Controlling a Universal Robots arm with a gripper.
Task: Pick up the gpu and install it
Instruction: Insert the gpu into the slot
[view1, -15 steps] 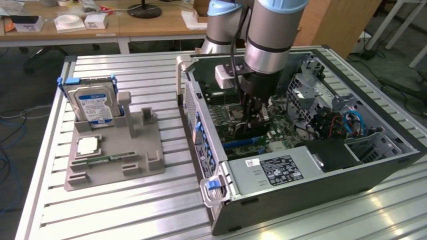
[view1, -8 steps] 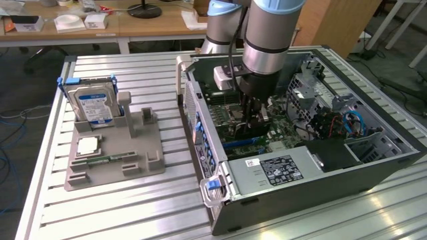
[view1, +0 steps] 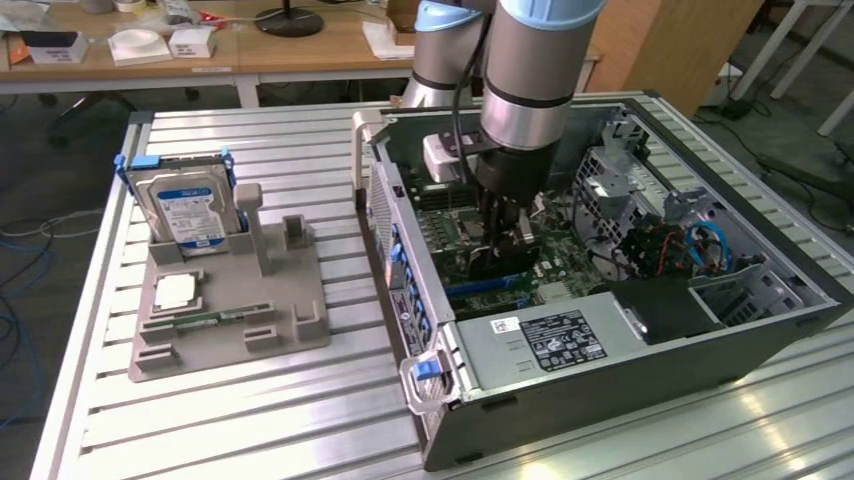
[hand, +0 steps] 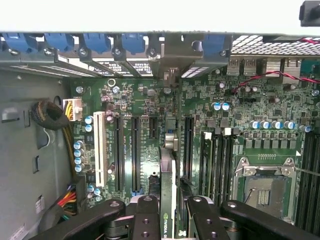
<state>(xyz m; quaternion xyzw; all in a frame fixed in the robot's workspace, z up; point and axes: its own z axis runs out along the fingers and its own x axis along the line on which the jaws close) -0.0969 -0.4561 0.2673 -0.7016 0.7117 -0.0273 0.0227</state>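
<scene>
The gpu (hand: 166, 220) is a thin card seen edge-on, with a green logo on its near edge, clamped between my two black fingers (hand: 145, 217). My gripper (hand: 170, 207) is shut on it. The card stands upright over the motherboard (hand: 250, 100), running toward the rear bracket openings (hand: 170, 75) between two long black slots (hand: 135, 150). I cannot tell whether its edge sits in a slot. In the exterior view my gripper (view1: 505, 235) reaches down into the open computer case (view1: 601, 345), and the dark gpu (view1: 497, 264) hangs just below it at board level.
A grey holder tray (view1: 234, 330) on the slatted table at the exterior view's left carries the silver hard drive (view1: 187, 205), a small green memory stick (view1: 200, 318) and a square chip (view1: 176, 290). Inside the case are the CPU socket (hand: 262, 187), cables (hand: 52, 117) and a drive cage (view1: 627, 180).
</scene>
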